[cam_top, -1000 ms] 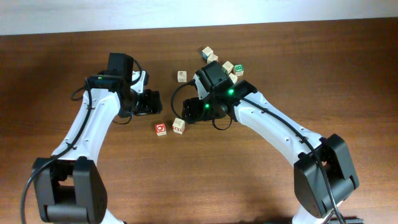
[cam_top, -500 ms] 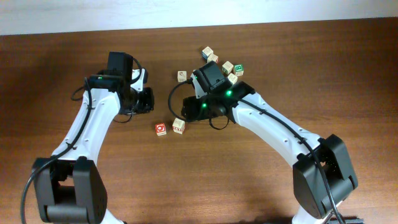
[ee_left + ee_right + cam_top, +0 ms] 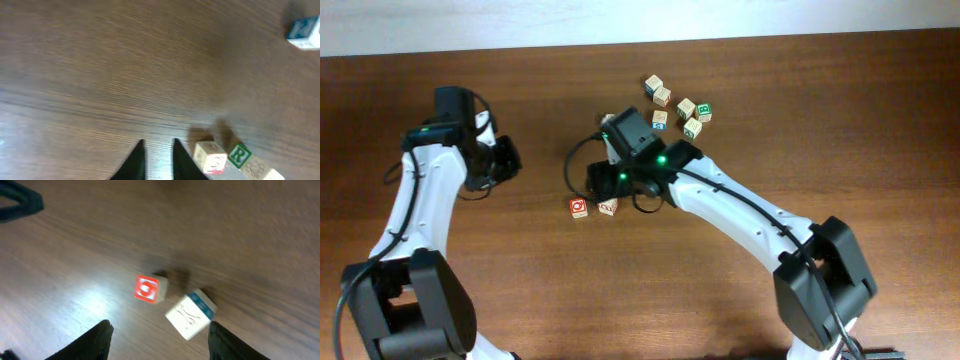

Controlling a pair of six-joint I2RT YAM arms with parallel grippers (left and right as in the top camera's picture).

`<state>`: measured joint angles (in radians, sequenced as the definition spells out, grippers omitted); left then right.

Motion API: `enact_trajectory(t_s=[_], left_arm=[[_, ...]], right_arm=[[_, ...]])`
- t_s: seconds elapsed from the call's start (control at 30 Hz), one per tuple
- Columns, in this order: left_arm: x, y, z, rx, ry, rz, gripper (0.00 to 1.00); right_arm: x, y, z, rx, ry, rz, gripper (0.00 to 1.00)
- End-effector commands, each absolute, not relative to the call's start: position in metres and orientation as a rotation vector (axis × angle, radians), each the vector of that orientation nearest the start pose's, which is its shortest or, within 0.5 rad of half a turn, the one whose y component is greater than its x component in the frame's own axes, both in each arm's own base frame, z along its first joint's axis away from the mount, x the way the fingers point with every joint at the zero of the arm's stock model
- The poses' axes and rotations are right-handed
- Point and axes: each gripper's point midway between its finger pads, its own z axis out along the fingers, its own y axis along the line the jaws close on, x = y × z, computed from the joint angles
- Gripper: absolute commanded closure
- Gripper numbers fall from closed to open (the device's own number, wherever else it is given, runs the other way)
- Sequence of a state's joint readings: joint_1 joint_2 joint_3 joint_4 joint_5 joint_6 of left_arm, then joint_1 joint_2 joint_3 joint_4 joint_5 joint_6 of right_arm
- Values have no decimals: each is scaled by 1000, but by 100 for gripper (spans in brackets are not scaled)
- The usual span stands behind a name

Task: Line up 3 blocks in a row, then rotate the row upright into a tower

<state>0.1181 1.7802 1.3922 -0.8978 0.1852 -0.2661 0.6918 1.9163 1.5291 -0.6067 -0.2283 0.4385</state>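
Just loose blocks [image 3: 579, 207] on table [image 3: 800, 120]

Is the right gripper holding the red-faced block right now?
No, in the right wrist view the red-faced block lies on the table ahead of the open right gripper, touching neither finger.

Lab-style bench (bare wooden table [image 3: 880, 120])
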Motion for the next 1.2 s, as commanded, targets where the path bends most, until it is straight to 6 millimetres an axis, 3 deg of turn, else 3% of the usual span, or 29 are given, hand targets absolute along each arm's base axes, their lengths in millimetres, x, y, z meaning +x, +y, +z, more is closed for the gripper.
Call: enact_trajectory(t_s=[0.0,0.17,0.3,0.47,0.77,0.9,1.17], left_arm=[[395,34,111,-579,2772,-277,75],[394,41,111,-598,2770,-257,52],[394,43,111,-601,2770,-241,50],[394,44,111,-604,2769,-230,49],[391,45,110,-609,2781,-221,50],[390,44,109,-605,2784,-222,51],[388,42,109,-602,2793,-224,54]], right_arm=[[357,369,119,-588,2629,630,38],[356,396,88,-681,2654,476,38],[358,399,69,-683,2643,369,38],[360,400,65,-652,2644,355,40],[345,374,53,-602,2780,272,50],[348,360,57,-540,2829,244,56],[359,350,70,-494,2844,249,57]])
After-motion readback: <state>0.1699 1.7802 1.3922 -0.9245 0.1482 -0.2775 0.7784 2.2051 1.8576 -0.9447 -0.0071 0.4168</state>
